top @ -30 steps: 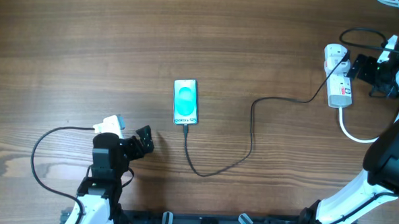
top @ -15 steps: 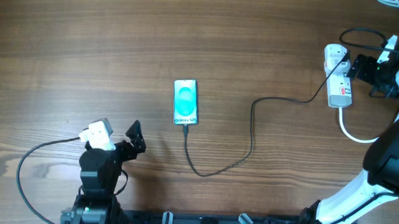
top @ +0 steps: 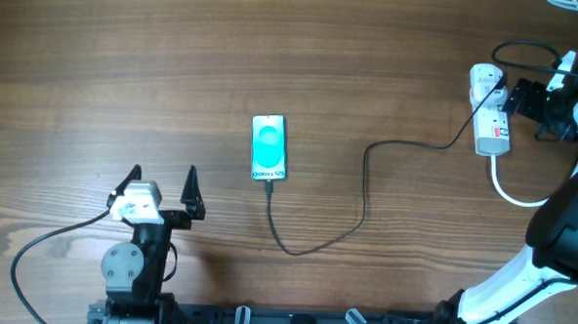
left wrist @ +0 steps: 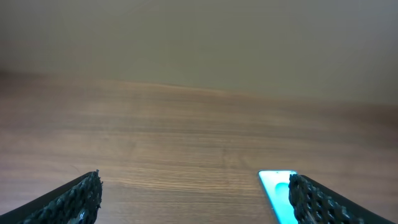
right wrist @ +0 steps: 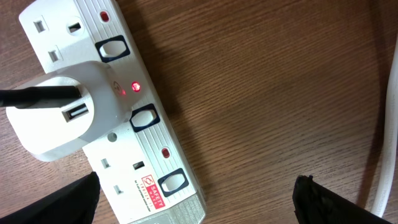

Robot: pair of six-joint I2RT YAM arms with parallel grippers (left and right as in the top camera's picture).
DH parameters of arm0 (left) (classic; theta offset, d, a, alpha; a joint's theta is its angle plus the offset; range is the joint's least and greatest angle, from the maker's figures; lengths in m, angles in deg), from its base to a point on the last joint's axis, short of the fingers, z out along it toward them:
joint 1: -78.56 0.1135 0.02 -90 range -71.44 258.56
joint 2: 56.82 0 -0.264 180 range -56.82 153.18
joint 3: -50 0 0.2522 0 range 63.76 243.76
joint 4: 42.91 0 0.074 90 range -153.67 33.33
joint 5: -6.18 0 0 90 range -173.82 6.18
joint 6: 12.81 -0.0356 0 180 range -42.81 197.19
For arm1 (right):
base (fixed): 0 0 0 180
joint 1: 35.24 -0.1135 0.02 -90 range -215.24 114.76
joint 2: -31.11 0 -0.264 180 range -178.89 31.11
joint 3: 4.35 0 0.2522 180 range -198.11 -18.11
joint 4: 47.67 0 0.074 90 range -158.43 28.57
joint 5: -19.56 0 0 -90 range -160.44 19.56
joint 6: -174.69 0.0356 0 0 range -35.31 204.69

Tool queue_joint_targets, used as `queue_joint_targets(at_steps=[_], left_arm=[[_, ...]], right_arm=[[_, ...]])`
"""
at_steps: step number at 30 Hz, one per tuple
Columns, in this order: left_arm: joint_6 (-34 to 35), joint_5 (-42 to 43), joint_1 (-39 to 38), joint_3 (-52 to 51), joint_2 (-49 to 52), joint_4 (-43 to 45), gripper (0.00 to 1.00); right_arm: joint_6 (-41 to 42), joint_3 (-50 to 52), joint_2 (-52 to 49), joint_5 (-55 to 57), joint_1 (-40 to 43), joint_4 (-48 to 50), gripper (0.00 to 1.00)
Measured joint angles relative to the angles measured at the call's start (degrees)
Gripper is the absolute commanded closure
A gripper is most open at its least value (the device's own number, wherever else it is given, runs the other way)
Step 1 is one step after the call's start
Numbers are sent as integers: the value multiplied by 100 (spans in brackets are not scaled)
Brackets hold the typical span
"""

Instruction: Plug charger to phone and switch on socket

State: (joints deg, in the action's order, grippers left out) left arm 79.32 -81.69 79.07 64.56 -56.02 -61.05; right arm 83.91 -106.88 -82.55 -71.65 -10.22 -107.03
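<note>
Charger (top: 365, 185) at lower end of phone (top: 269, 147)

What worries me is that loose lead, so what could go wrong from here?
The thin black charger cable loops across the wooden table between the turquoise-screened phone and the white power strip; a passing arm could snag it and drag the phone.
The open right gripper hangs over the strip's rocker switches; a dip might flip the lit one off.
</note>
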Motion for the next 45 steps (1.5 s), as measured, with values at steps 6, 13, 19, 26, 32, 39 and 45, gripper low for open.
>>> queue_joint_targets(at_steps=[6,13,19,26,32,39,45], left_arm=[[-758,-79,0,0,0,-7,0],[-837,-79,0,0,0,-4,0],[-855,-79,0,0,0,-4,0],[-857,-79,0,0,0,-4,0],[-857,-79,0,0,0,-4,0],[-857,-81,0,0,0,-4,0],[-857,-79,0,0,0,-4,0]], right_arm=[[0,0,0,2,0,0,0],[0,0,0,2,0,17,0],[-2,0,0,2,0,151,0],[0,0,0,2,0,199,0],[0,0,0,0,0,278,0],[0,0,0,2,0,282,0],[0,0,0,2,0,284,0]])
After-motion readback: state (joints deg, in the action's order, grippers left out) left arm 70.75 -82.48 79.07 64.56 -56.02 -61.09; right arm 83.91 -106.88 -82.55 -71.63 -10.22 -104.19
